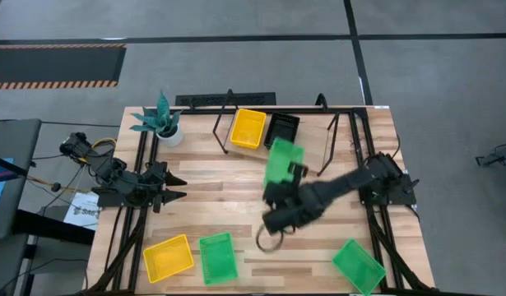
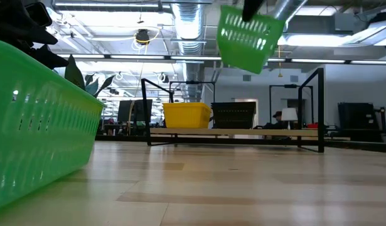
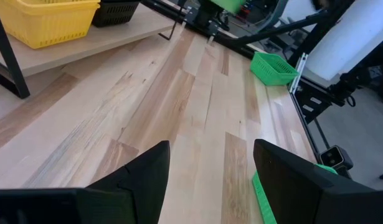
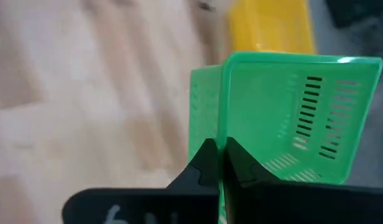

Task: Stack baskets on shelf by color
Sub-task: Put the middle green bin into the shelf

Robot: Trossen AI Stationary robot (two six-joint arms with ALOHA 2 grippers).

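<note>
Right gripper (image 1: 290, 174), at centre frame in the high view: fingers clamped on the rim of a green basket (image 1: 283, 160), held raised above the table (image 1: 228, 193), higher than the shelf (image 1: 318, 141), at its front edge. On the shelf, upper centre: a yellow basket (image 1: 248, 128) beside a black basket (image 1: 281, 129). Left gripper (image 1: 180, 187), at left edge: fingers spread, holding nothing. Lower frame: another yellow basket (image 1: 168, 257) and two green baskets (image 1: 217, 257) (image 1: 358, 265)

A green basket (image 1: 283, 159) hangs tilted in the air near the shelf (image 1: 310, 150).
</note>
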